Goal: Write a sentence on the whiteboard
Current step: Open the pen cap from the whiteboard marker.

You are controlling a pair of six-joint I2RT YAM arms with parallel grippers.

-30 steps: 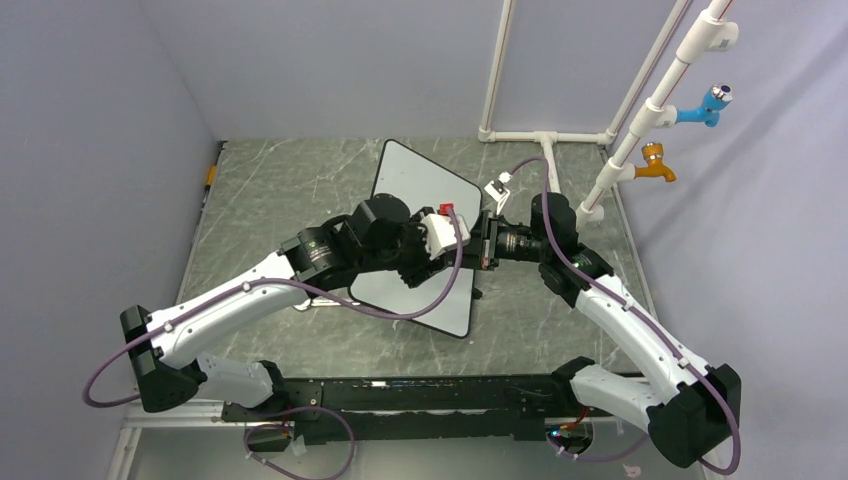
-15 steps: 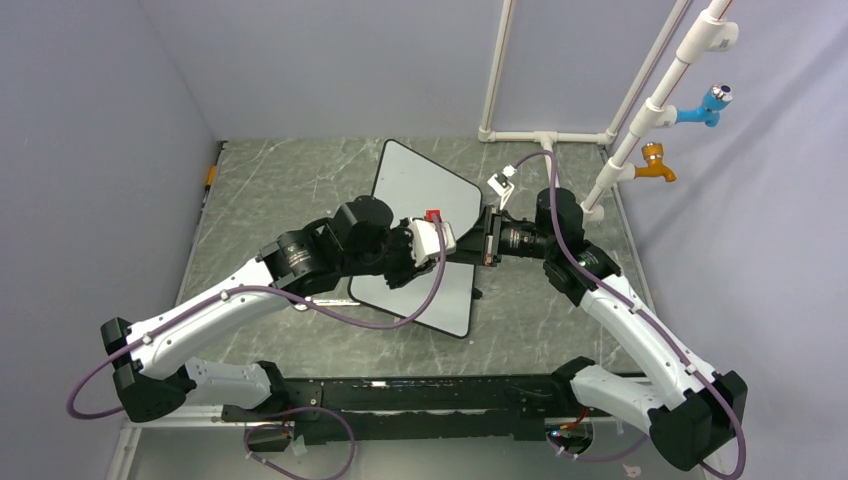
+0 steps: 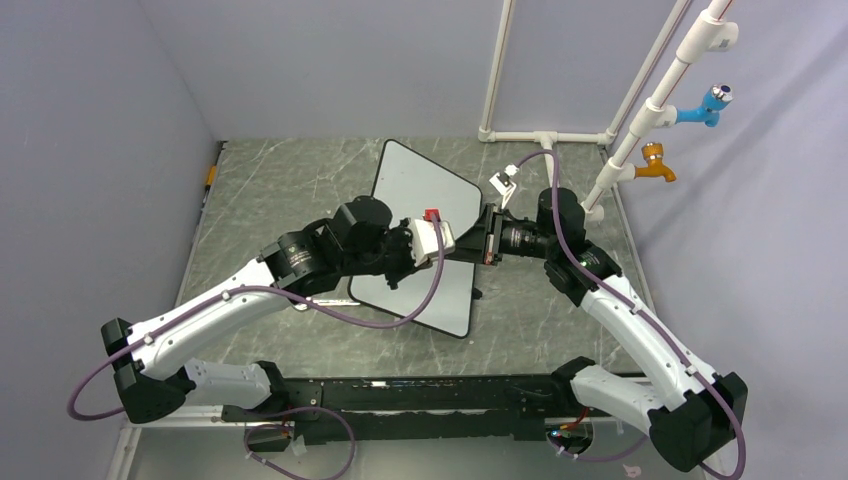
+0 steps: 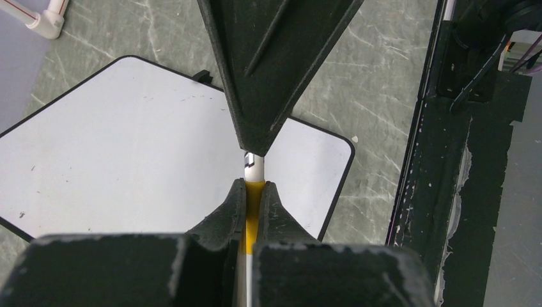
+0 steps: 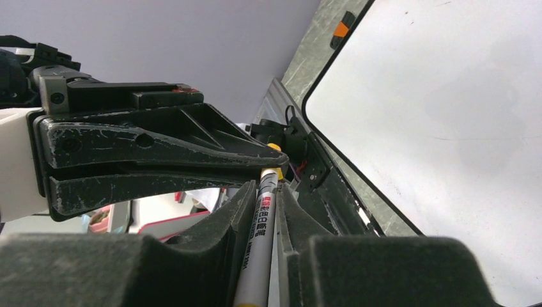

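Left end effector (image 4: 254, 187): pressed together, and I'm pinching the yellow end of the marker (image 4: 253, 167) right at my fingertips.
Right end effector (image 5: 266, 190): also closed on that marker, gripping the white printed barrel. It comes in nose to nose with my left, fingertips nearly meeting.
Why this hold: one pen with two opposed grips, one on each end. I judge I'm braced to pull the yellow end off like a cap, though it could be a hand-over. I can't tell which.
Marker: lying along the line between my two wrists, up in the air over the board and touching only my fingers. No writing tip shows.
Whiteboard (image 3: 420, 180): flat on the worktop (image 3: 280, 190), turned at a slant and directly below both wrists, so the pen is already over the board for writing.
Sentence: none visible. The white face looks blank apart from faint specks, and in the overhead view my arms hide the middle of it.
Stage: my guess is I'm preparing the pen, with writing not yet begun.
Count: two end effectors, one marker, one whiteboard, zero letters in sight.
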